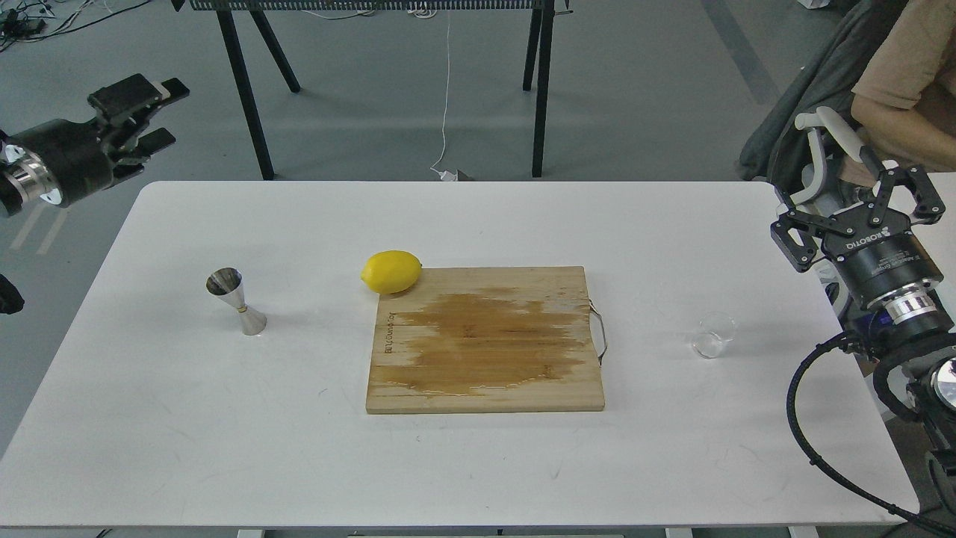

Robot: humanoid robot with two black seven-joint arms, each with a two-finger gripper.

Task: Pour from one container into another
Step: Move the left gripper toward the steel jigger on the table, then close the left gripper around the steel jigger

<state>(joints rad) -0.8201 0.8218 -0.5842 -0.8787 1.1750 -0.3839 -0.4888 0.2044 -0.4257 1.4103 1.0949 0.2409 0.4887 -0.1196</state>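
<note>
The small clear glass cup [713, 335] stands upright on the white table [299, 456], toward its right side. Far across on the left stands the shiny steel jigger [237, 301], also upright. My right gripper [848, 200] hovers open at the table's right edge, behind and to the right of the cup, holding nothing. My left gripper [170, 112] is raised beyond the table's back left corner, well behind the jigger. Its fingers are apart and nothing is between them.
A wooden cutting board [485, 340] with a wet stain and a metal handle lies mid-table between cup and jigger. A lemon [390, 271] rests at its back left corner. A seated person [907, 71] and chair are at the back right. Black table legs [243, 90] stand behind.
</note>
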